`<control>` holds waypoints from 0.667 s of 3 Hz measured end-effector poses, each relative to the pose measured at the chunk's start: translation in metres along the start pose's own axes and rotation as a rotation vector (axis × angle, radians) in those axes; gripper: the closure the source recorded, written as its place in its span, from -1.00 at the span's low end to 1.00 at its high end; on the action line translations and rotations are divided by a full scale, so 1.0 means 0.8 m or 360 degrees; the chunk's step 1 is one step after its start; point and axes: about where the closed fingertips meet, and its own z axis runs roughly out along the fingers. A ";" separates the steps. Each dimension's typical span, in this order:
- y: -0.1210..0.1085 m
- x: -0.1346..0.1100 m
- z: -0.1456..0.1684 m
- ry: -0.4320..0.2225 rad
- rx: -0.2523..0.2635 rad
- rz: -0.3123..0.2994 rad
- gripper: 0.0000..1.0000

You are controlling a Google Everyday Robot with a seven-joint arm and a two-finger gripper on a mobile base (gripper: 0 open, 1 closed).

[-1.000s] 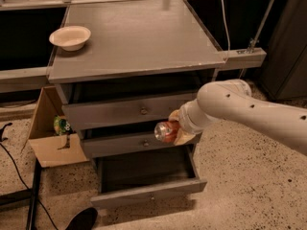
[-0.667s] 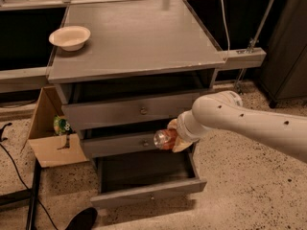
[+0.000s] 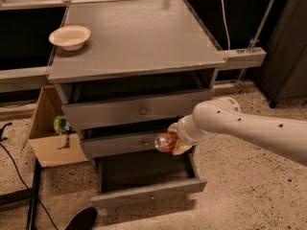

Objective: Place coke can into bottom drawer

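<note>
Camera view: my only view, so every line below is read from it.
Can: the coke can (image 3: 164, 142) hangs in the air, just in front of the middle drawer (image 3: 120, 145) and above the right half of the open bottom drawer (image 3: 144, 195).
Can axis: roughly level, with the silver end pointing left, away from the arm.
Gripper: the gripper (image 3: 171, 139) comes in from the right, at the can's right end.
Fingers: clamped on the can's body and touching nothing else.
Coming move: I judge the drawer's dark inside lies directly below the can, so I would lower it before releasing.
</note>
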 end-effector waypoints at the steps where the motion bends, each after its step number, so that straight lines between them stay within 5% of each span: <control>1: 0.006 0.011 0.038 -0.0015 0.0003 -0.0008 1.00; 2: 0.009 0.025 0.086 -0.0015 0.0011 -0.0024 1.00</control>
